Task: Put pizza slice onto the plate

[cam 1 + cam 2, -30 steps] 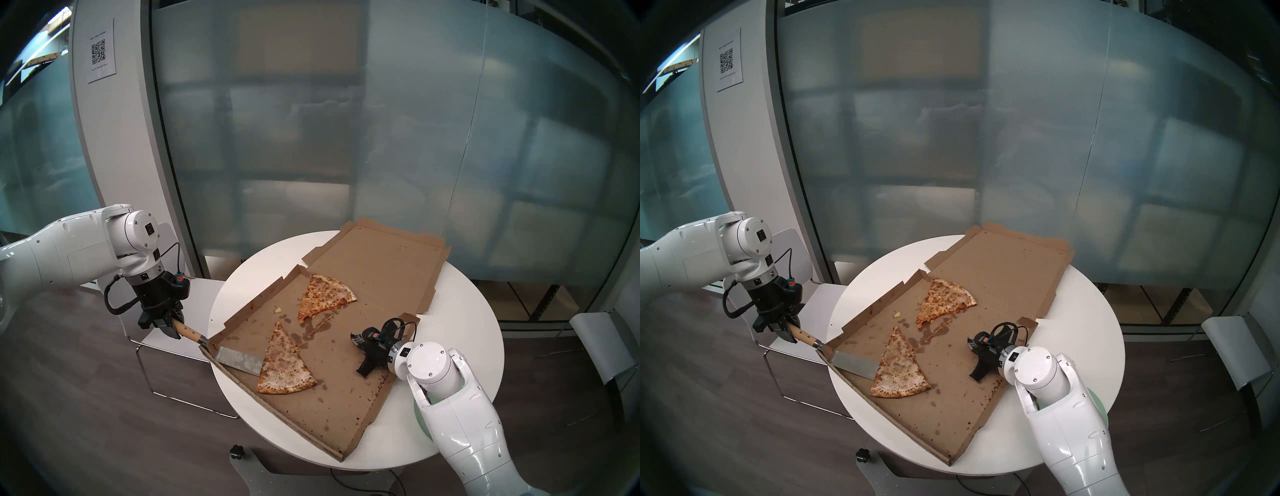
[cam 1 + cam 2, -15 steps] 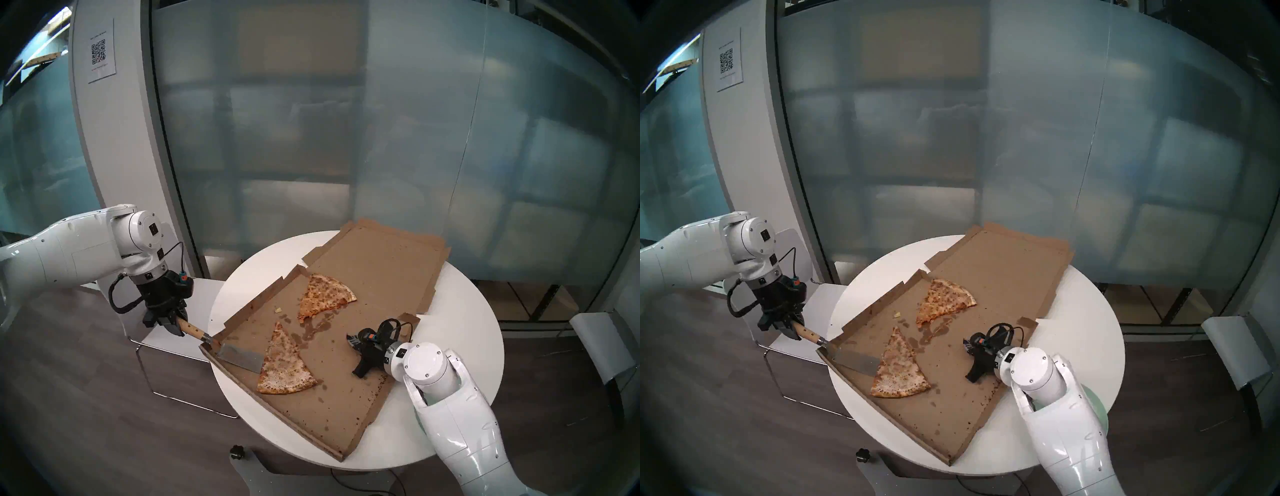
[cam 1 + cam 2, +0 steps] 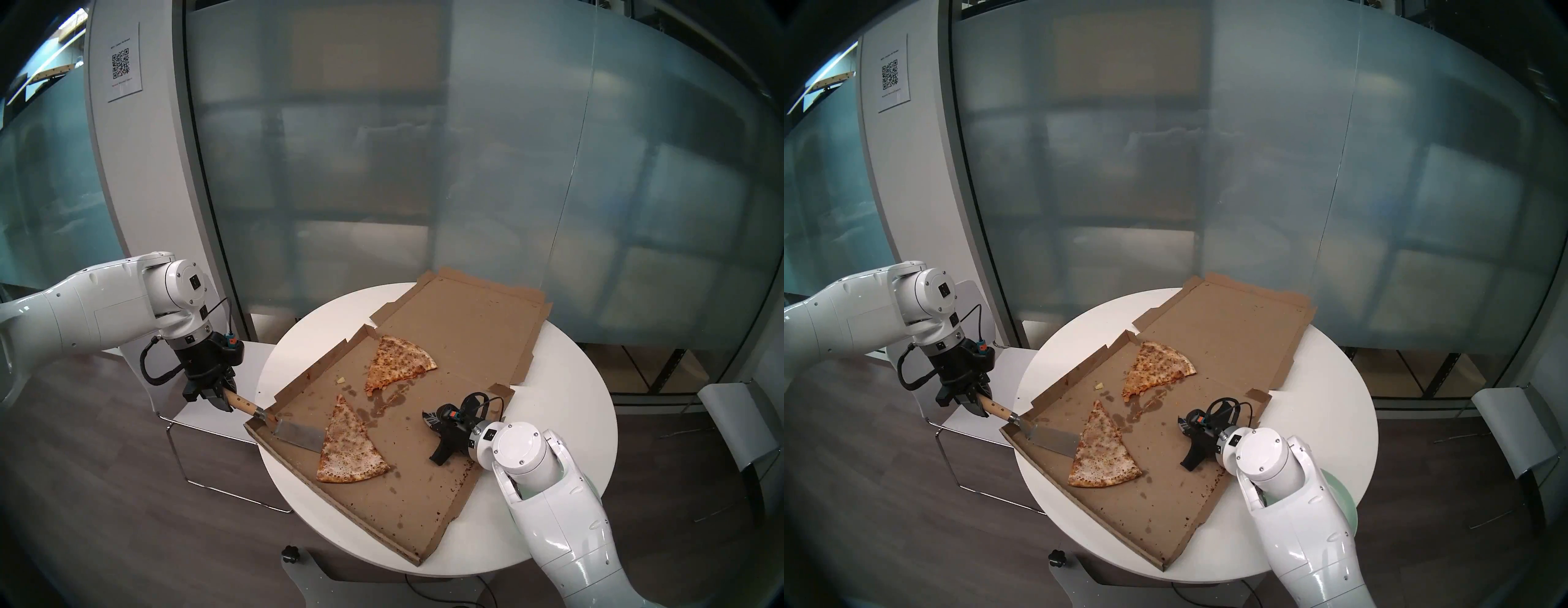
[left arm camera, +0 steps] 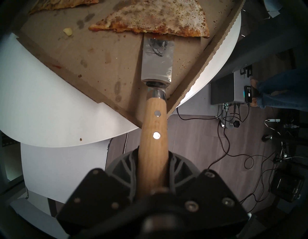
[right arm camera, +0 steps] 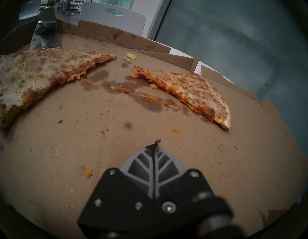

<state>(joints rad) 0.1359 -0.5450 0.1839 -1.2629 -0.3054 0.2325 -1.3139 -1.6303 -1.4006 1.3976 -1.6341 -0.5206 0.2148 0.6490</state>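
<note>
An open cardboard pizza box [image 3: 407, 479] lies flat across the round white table [image 3: 564, 407], its lid folded back toward the frosted glass wall [image 3: 466, 170]. The pizza slice [image 3: 350, 450], long, pale and speckled, lies in the near-left part of the box with its tip pointing away from the robot and its crust toward the near edge. The left gripper [image 3: 221, 397] has its jaws pinched on the wooden handle of a spatula [image 3: 297, 435], which crosses the box's low left wall; the metal blade slants down to the cardboard with its front edge tucked just under the slice's left side, as the left wrist view shows. The second slice [image 3: 399, 361], shorter and more orange, lies farther back in the box, well apart from the first, with a greasy stain and crumbs [image 3: 384, 403] between them and a small yellowish scrap [image 3: 340, 380] near the left wall. The right gripper [image 3: 432, 418] hovers low over the box's right part, jaws pressed together and holding nothing, pointing toward the gap between the two slices. The plate [image 3: 1339, 496] sits on the table's near-right edge, largely hidden behind the right arm, so only a mint-green arc shows. A white chair [image 3: 250, 361] stands behind the left gripper beside the table.
</note>
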